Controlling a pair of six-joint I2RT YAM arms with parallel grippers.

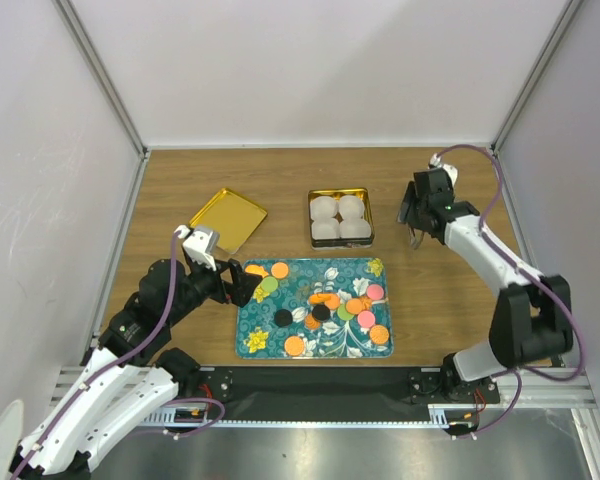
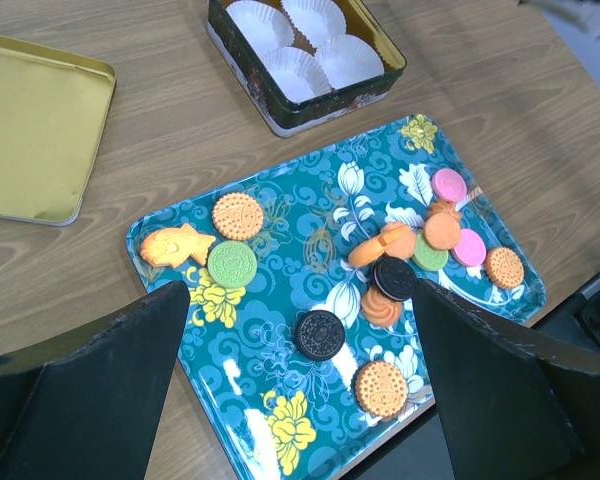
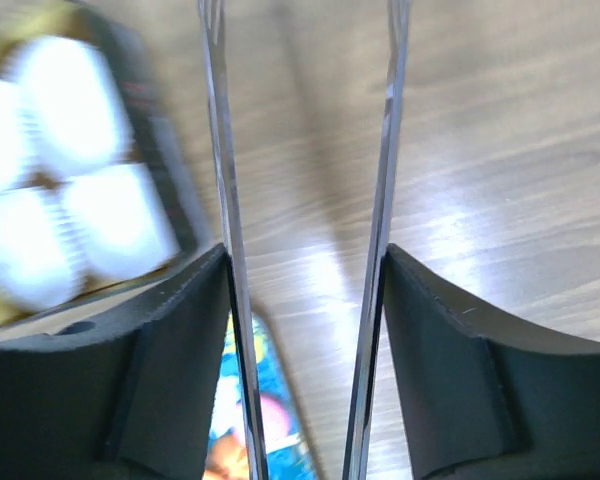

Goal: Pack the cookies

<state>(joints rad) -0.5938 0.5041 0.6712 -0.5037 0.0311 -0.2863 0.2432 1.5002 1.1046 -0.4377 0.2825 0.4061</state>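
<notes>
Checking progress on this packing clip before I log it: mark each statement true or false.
1. The four white paper cups in the dark square tin hold nothing. True.
2. The gold rectangular lid lies to the right of the tin in the top view. False: it lies to the tin's left, apart from it.
3. All the small flat cookies are on the teal flower-patterned tray. True.
4. The left gripper is clamped on a black cookie. False: it stands wide open at the tray's left edge, holding nothing.
</notes>
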